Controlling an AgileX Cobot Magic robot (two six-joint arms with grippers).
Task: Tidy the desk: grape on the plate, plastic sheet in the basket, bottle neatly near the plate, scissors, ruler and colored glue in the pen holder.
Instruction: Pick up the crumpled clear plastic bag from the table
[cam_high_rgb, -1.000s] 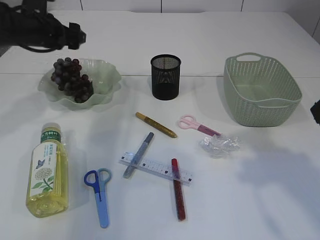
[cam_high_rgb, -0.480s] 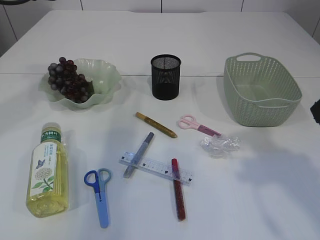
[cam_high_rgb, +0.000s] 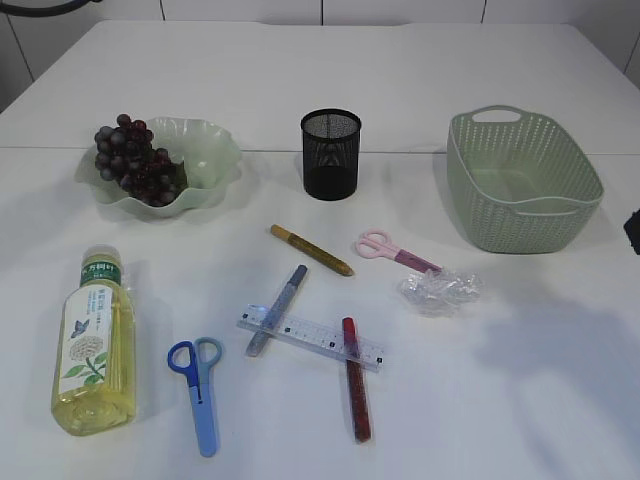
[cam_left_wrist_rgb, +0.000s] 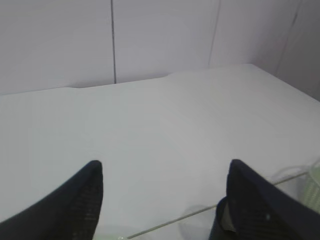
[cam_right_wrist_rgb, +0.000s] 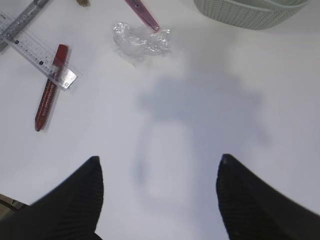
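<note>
Crumpled plastic sheet (cam_right_wrist_rgb: 141, 41) next: approach from above, pinch mid-bundle, avoid pink scissors (cam_right_wrist_rgb: 142, 13) touching it. Right gripper (cam_right_wrist_rgb: 159, 197) wide open, empty. Left gripper (cam_left_wrist_rgb: 162, 200) likewise.

Both hands — left hand (cam_left_wrist_rgb: 162, 200), right hand (cam_right_wrist_rgb: 159, 195) — have black, tapered, finely ribbed fingers.

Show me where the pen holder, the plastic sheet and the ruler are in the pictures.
pen holder (cam_high_rgb: 331, 156), exterior view, on its mesh wall.
plastic sheet (cam_right_wrist_rgb: 141, 40), right wrist view, on the middle of the crumpled film.
ruler (cam_high_rgb: 310, 337), exterior view, on its bare middle between the two glue pens.
</note>
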